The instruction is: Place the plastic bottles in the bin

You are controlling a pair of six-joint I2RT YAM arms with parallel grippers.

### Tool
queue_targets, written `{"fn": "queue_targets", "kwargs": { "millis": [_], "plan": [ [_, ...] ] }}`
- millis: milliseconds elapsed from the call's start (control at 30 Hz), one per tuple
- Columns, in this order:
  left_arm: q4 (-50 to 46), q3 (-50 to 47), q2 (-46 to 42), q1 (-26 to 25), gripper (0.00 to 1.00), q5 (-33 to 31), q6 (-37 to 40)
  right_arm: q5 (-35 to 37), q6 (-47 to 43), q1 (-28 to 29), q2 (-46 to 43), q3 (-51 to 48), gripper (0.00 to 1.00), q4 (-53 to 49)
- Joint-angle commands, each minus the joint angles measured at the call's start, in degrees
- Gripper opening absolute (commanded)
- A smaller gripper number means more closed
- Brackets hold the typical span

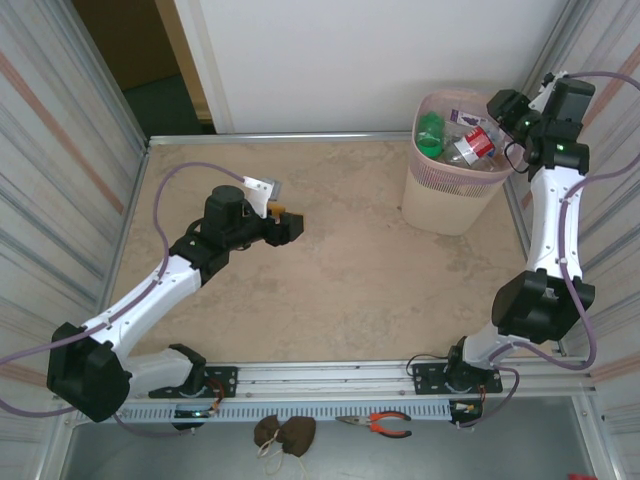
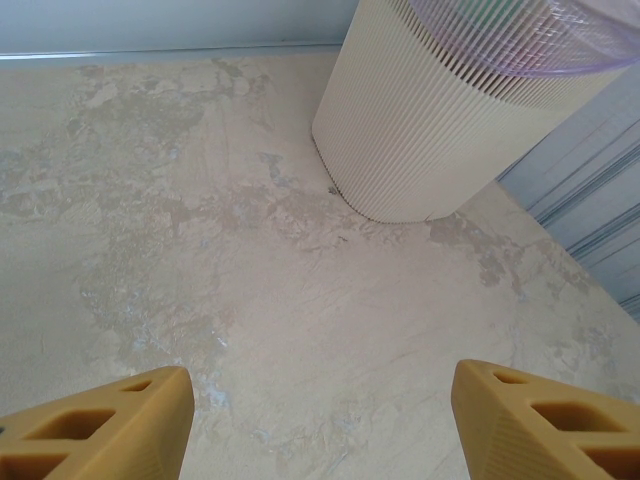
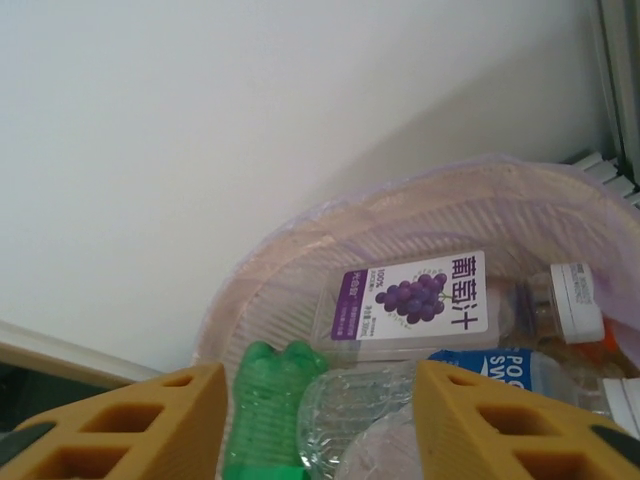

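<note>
Tabletop, left end effector raised, right end effector spread above bin

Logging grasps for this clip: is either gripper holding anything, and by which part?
Nothing is held. The left gripper is open over the table; the right gripper is open above the bin, bottles lying inside it.

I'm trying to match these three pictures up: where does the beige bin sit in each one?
Top external: the bin stands at the table's far right corner.
Left wrist: the bin is at upper right, its ribbed wall rising from the table.
Right wrist: the bin spans the lower half, seen into its mouth, with plastic bottles inside.
Shared landmark: the pink liner over its rim.
</note>
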Motion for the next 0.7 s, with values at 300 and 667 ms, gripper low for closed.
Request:
{"fn": "queue_targets", "kwargs": {
  "millis": [300, 667],
  "plan": [
    [2.0, 0.0, -1.3, 0.5, 0.69, -0.4, 0.0, 2.8, -8.8, 3.9, 7.1, -0.3, 0.38, -7.8],
    [2.4, 0.4, -0.4, 0.5, 0.69, 0.1, -0.3, 15.4, -17.1, 5.3, 1.7, -1.1, 0.36, -10.3]
  ]
}}
